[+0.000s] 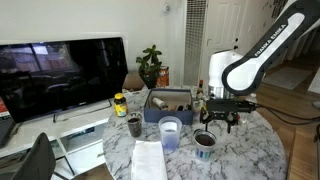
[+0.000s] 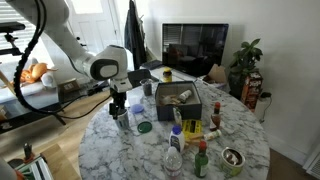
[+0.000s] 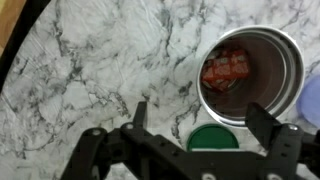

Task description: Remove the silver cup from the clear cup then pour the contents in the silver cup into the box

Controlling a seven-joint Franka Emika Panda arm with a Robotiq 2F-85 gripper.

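The silver cup (image 3: 250, 70) stands upright on the marble table, with red-orange contents (image 3: 225, 68) in its dark inside. It also shows in both exterior views (image 1: 204, 143) (image 2: 123, 120). The clear cup (image 1: 170, 131) stands apart beside it, and its bluish edge shows in the wrist view (image 3: 312, 100). My gripper (image 3: 200, 125) is open and empty, hovering well above the table next to the silver cup, with a green lid (image 3: 213, 138) below its fingers. The gripper also shows in both exterior views (image 1: 218, 118) (image 2: 118, 102). The blue-grey box (image 1: 168, 104) (image 2: 180, 100) sits further back on the table.
A small dark grey cup (image 1: 134, 125), a yellow-lidded jar (image 1: 120, 103) and a white sheet (image 1: 150, 160) are on the round marble table (image 1: 240, 150). Bottles (image 2: 175, 150) stand near the table's edge. A TV (image 1: 60, 75) and a plant (image 1: 152, 65) stand behind.
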